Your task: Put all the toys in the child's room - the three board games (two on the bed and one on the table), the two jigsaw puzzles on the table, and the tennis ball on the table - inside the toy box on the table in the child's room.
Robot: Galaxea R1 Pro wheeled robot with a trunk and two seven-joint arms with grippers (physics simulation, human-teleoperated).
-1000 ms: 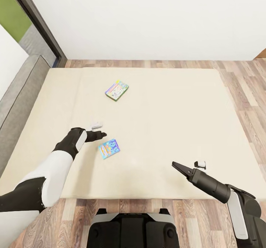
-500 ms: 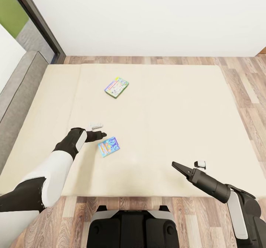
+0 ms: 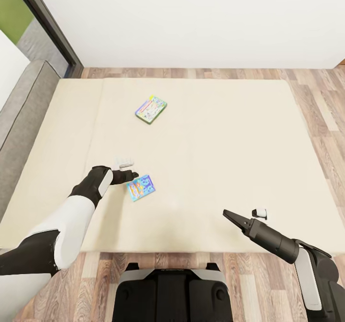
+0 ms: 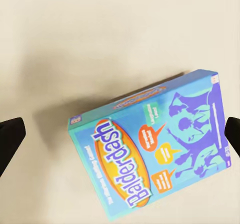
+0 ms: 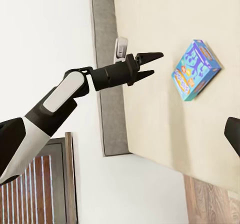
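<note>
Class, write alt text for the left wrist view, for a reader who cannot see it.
A blue Balderdash board game box lies flat and slanted on the cream bed, seen from above. The left gripper's two dark fingertips show at opposite edges of the frame, spread wide apart and not touching the box.

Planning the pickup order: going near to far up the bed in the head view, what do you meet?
Right gripper → Balderdash board game → left gripper → second board game → far edge of the bed.
</note>
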